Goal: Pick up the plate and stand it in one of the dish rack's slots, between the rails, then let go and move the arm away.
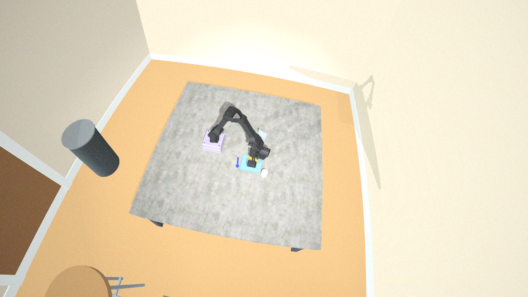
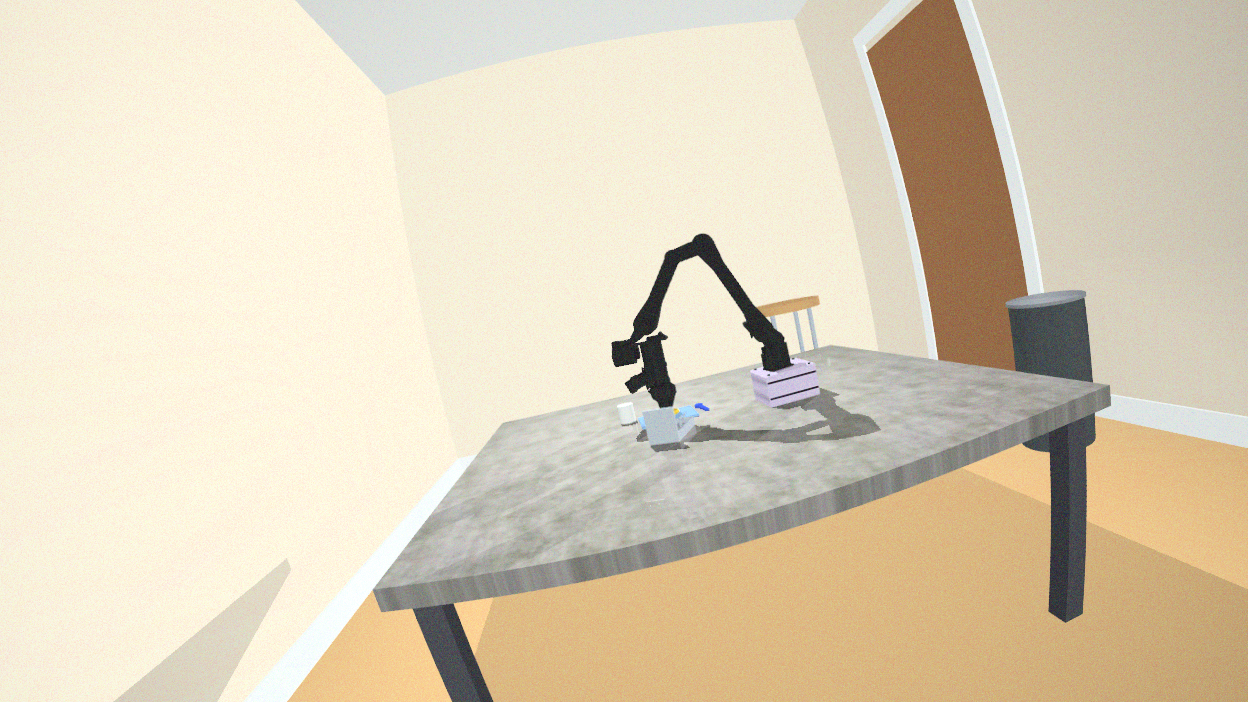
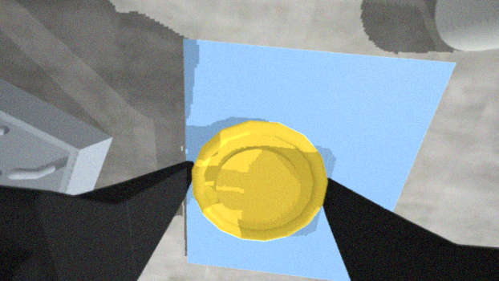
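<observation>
The yellow plate (image 3: 258,181) (image 1: 251,158) lies flat on a light blue mat (image 3: 321,88) (image 1: 244,167). My gripper (image 3: 257,176) (image 1: 253,163) (image 2: 669,402) points straight down over it and is open. One black finger stands at the plate's left rim and the other at its right rim; I cannot tell whether they press on it. The grey dish rack (image 3: 40,148) (image 1: 262,133) (image 2: 665,427) stands just beside the mat, partly hidden by the arm in the overhead view.
A white cup (image 1: 264,172) (image 2: 625,412) (image 3: 469,20) stands at the mat's corner. A blue utensil (image 1: 237,162) (image 2: 700,407) lies beside the mat. The arm's lilac base (image 1: 213,144) (image 2: 785,384) is on the table. A dark bin (image 1: 90,147) and a chair (image 1: 77,282) stand on the floor.
</observation>
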